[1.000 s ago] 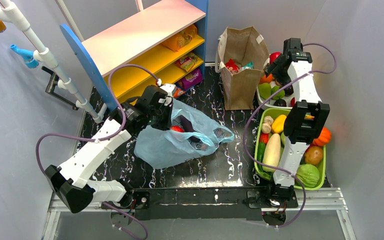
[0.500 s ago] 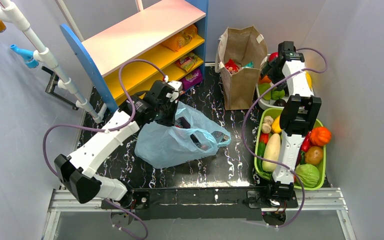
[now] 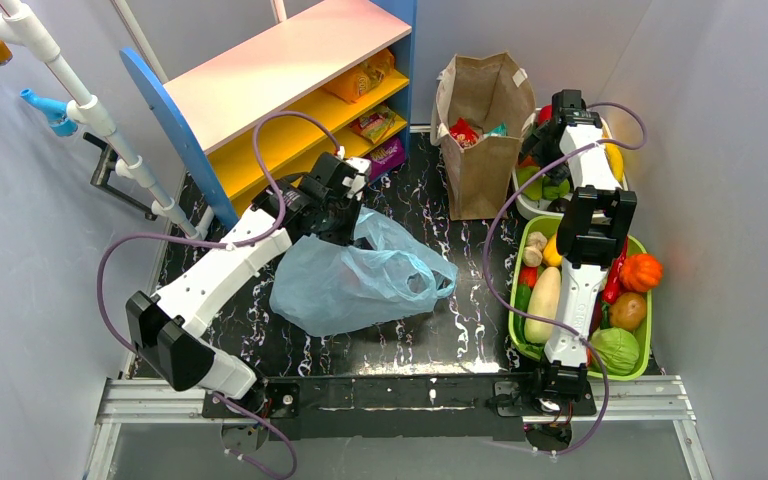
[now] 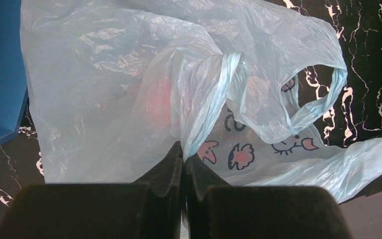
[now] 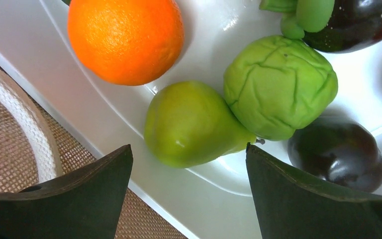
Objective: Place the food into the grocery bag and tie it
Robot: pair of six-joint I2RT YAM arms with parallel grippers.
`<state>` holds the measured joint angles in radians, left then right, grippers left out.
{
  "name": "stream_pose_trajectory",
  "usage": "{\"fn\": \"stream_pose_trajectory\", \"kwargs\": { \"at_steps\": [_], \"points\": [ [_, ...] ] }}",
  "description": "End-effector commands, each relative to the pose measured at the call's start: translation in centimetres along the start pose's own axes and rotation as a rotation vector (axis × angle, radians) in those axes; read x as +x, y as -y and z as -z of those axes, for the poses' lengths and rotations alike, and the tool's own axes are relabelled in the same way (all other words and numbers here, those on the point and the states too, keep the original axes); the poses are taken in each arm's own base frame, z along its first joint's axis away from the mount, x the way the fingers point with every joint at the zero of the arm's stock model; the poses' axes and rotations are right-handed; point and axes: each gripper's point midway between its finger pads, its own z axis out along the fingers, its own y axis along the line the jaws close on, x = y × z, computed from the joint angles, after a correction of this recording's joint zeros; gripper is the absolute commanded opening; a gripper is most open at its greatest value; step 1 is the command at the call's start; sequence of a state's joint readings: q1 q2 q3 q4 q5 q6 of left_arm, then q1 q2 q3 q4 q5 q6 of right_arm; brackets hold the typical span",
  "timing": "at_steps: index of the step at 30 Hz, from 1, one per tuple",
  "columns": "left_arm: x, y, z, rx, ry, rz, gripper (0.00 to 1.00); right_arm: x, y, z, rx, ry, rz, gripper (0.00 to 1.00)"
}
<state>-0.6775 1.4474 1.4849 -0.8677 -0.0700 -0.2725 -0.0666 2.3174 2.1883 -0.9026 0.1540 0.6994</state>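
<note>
The bag (image 3: 350, 285) lies crumpled mid-table (image 3: 460, 335) on black, white-veined marble between grey walls (image 3: 20, 330). Its far left edge is by the shelf (image 3: 280, 70) in the far left corner, and a reddish packet (image 4: 154, 99) blurs through the plastic. The left claw (image 4: 184, 152) is pressed together, pinching a twisted fold of the bag. The right claw (image 5: 188, 149) is spread wide over a pear (image 5: 176, 132) in the white tray (image 5: 104, 109) at the far right corner, beside the paper bag (image 3: 482, 165), where more packets (image 3: 465, 132) show; a green basket (image 3: 516, 335) sits along the right edge.
</note>
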Motion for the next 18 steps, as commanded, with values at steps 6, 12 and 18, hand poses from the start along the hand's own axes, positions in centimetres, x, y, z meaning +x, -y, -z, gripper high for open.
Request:
{"fn": "stream_pose_trajectory", "kwargs": {
  "at_steps": [6, 12, 18],
  "points": [
    [-1.5, -0.9, 0.5, -0.037, 0.038, 0.016, 0.00, -1.5, -0.7, -1.7, -0.013, 0.048, 0.006, 0.87],
    [-1.7, -1.2, 0.3, -0.050, 0.045, 0.030, 0.00, -0.6, -0.4, -2.4, -0.012, 0.011, 0.032, 0.71],
    [-2.0, -1.1, 0.4, -0.043, 0.052, 0.033, 0.00, -0.9, -0.8, -1.4, -0.037, 0.019, 0.065, 0.28]
  ]
}}
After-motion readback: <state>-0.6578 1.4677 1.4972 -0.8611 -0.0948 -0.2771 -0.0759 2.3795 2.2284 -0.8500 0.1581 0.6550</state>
